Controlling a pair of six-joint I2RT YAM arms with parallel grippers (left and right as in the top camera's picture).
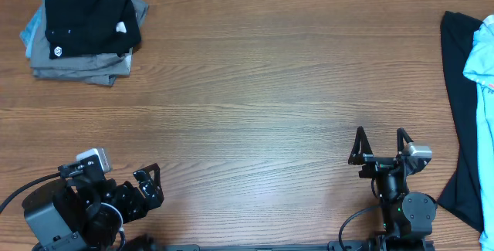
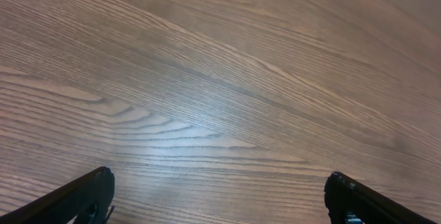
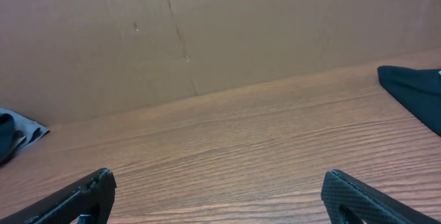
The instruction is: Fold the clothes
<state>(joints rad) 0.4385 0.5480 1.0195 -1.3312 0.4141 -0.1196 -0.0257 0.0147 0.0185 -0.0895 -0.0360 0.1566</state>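
Overhead: folded clothes at 10 o'clock, loose clothes at 3, left gripper and right gripper gaping, empty.

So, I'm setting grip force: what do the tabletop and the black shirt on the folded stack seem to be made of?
Tabletop: wood or wood-look laminate, by its running grain; smooth, slightly glossy, given the glare patch. Black shirt: soft matte fabric, likely a knit; it lies in limp, rounded folds.
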